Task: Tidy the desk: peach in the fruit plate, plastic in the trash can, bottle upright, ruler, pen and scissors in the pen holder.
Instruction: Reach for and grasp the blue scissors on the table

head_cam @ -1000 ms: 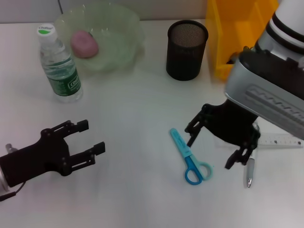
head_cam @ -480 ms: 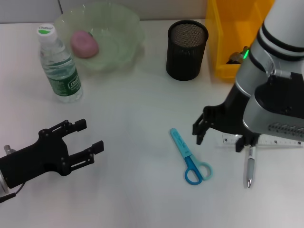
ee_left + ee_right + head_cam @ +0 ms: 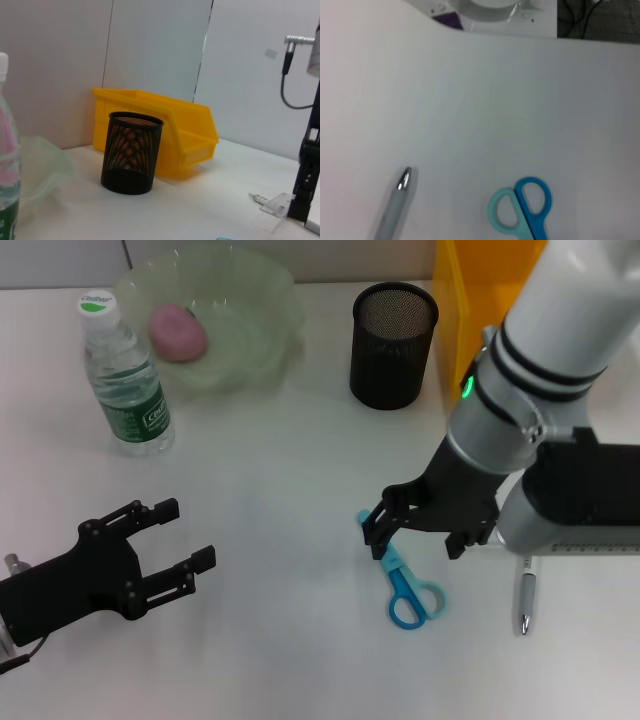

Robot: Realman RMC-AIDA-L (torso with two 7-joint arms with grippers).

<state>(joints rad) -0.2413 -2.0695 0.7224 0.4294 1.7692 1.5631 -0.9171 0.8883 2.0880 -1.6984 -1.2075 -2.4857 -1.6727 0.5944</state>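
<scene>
The blue scissors (image 3: 405, 580) lie flat on the white desk, and their handles (image 3: 520, 207) also show in the right wrist view. My right gripper (image 3: 420, 532) hangs open just over the scissors' blade end, holding nothing. A silver pen (image 3: 526, 600) lies to the right of the scissors. In the left wrist view a clear ruler (image 3: 279, 204) rests by the right arm. The pink peach (image 3: 178, 332) sits in the green fruit plate (image 3: 262, 310). The bottle (image 3: 125, 375) stands upright. The black mesh pen holder (image 3: 394, 330) is at the back. My left gripper (image 3: 185, 533) is open and idle at the front left. Some plastic is in view.
A yellow bin (image 3: 490, 310) stands right of the pen holder at the back right. The right arm's grey forearm (image 3: 520, 440) covers the desk between the bin and the pen. The desk's back edge meets a grey wall.
My right gripper has swung left, from above the pen and ruler to over the scissors' blades. The left gripper shifted slightly and stays open.
</scene>
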